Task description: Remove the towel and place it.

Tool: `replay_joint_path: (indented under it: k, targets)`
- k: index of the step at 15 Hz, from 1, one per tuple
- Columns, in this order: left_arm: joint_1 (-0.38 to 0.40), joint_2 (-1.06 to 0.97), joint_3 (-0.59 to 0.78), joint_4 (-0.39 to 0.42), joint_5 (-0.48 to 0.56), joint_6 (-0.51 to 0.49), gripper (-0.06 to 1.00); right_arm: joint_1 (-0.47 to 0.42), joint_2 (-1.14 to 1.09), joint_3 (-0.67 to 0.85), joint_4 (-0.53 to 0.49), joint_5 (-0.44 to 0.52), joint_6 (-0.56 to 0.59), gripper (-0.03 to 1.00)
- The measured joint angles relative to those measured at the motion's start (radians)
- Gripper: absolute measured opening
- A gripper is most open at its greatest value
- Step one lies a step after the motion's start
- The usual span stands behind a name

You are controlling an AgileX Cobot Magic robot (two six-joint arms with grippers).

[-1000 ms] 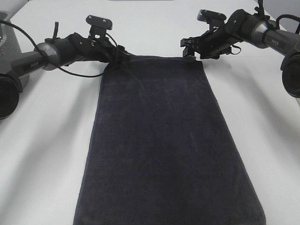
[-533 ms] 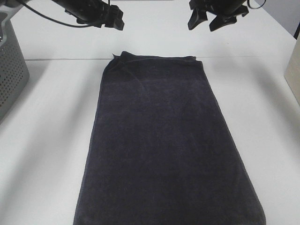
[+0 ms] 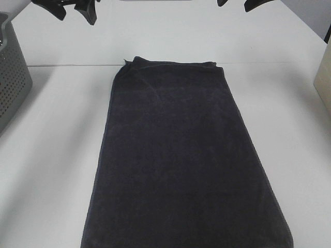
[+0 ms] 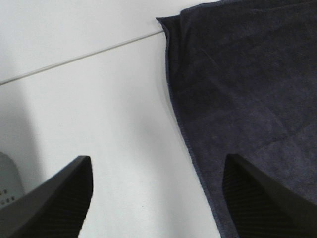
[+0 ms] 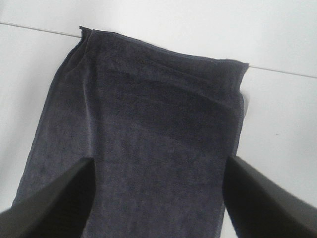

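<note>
The left claw [image 3: 72, 8] shows at the upper left edge of the high view as two dark fingers spread apart with nothing between them. The right claw [image 3: 243, 4] shows at the upper right edge, only its dark tips in frame. In each wrist view the two black fingers stand wide at the lower corners with bare space between, so both claws are open and empty, raised above the worktop.

Below and between them lies the large rectangular terry-cloth towel [image 3: 181, 155], very dark charcoal-navy with hemmed edges. It is spread flat on the white worktop [image 3: 51, 155], filling the middle of the high view. Its long axis runs from the top of the frame down to the bottom edge. Its short far hem lies toward the claws, with one corner slightly folded at the upper left. The left claw looks down on that hem's left corner and long edge. The right claw looks down over the towel's width. Both seem about equally near.

A grey perforated plastic basket [image 3: 10, 72] stands at the left edge of the frame, well apart from the towel. A pale box-like edge [image 3: 323, 82] shows at the right edge. Nothing lies between the claws and the towel. Judging from how it lies, the towel looks already placed.
</note>
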Motion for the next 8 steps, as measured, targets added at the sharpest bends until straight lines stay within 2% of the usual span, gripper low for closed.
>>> replay_joint_path:
  k: [3, 6, 8]
  targets:
    - [0.046, -0.075, 0.000, 0.054, 0.004, -0.028, 0.69, 0.000, -0.050, 0.002, -0.017, 0.002, 0.034, 0.70]
    - [0.169, -0.168, 0.012, 0.067, 0.004, -0.064, 0.69, 0.000, -0.166, 0.024, -0.057, 0.000, 0.054, 0.70]
    - [0.240, -0.256, 0.095, 0.071, 0.004, -0.070, 0.69, 0.000, -0.289, 0.135, -0.085, 0.000, 0.057, 0.70]
